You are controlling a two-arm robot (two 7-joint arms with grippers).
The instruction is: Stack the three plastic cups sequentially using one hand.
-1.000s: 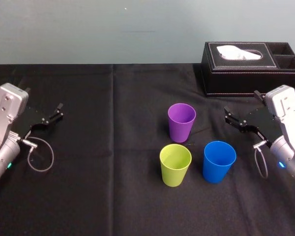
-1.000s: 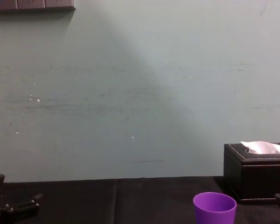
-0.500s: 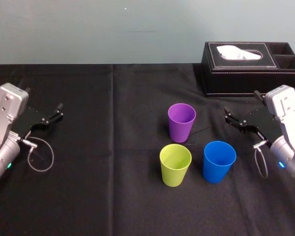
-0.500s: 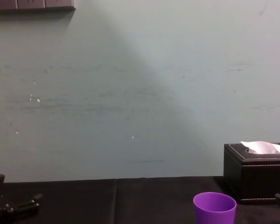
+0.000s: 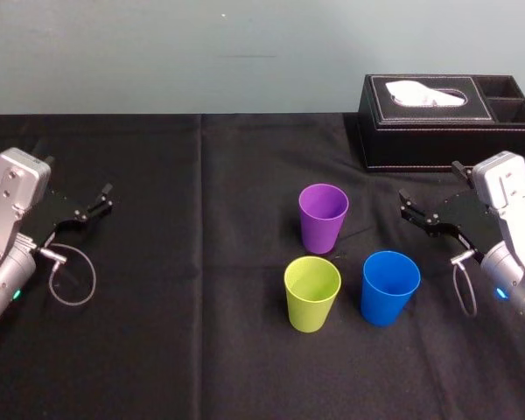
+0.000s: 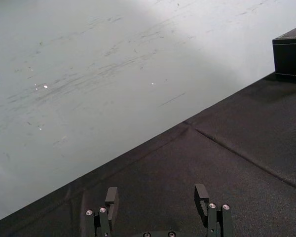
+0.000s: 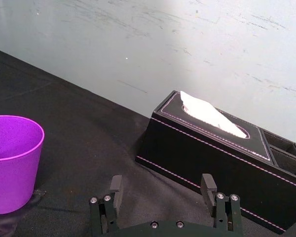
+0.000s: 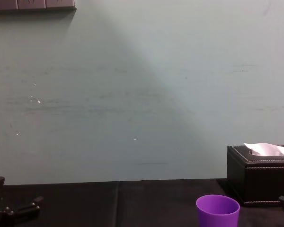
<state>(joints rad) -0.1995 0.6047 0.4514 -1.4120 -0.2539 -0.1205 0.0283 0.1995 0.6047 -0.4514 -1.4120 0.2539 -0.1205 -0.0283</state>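
Three plastic cups stand upright and apart on the black cloth. The purple cup (image 5: 323, 217) (image 8: 217, 211) (image 7: 12, 163) is farthest back, with the yellow-green cup (image 5: 312, 293) in front of it and the blue cup (image 5: 389, 287) to that one's right. My right gripper (image 5: 411, 210) (image 7: 161, 186) hovers open and empty just right of the purple and blue cups, pointing toward the back. Far off at the left side of the table, my left gripper (image 5: 101, 199) (image 6: 156, 197) rests open, nothing between its fingers.
A black leather tissue box (image 5: 446, 118) (image 7: 217, 148) (image 8: 260, 175) with a white tissue stands at the back right, behind my right gripper. The black tablecloth (image 5: 201, 332) covers the table up to a pale wall.
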